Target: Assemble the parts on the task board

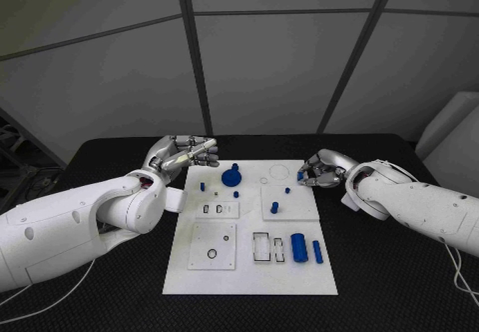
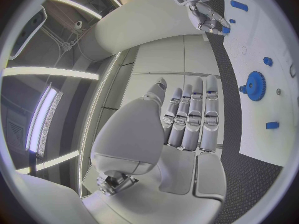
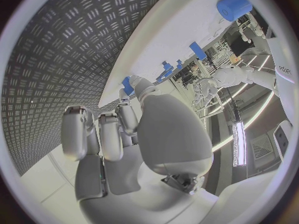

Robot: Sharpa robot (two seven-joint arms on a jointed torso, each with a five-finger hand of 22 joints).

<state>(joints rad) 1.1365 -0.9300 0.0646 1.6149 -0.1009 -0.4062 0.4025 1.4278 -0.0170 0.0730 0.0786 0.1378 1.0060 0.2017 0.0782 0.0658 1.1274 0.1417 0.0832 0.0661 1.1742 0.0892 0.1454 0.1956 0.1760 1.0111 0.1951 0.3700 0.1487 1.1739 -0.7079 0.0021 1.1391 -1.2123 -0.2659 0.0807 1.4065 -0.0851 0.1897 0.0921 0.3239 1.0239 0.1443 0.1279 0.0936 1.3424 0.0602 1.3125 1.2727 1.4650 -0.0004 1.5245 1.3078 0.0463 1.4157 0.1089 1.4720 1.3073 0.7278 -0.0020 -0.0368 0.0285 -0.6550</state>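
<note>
Board [image 1: 250, 277] lies mid-counter [image 1: 399, 290]. Left hand [image 1: 185, 153] hovers off the board's far left corner, fingers straight and side by side, holding nothing. Right hand [image 1: 321, 169] at the board's far right corner pinches a small blue part [image 3: 127, 84]. Gear [image 1: 232, 178] sits on the board's far end.

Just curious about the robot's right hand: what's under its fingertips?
A small blue piece sits at the fingertips of the right hand, by the edge of the white board. Whether it is actually pinched is hidden.
</note>
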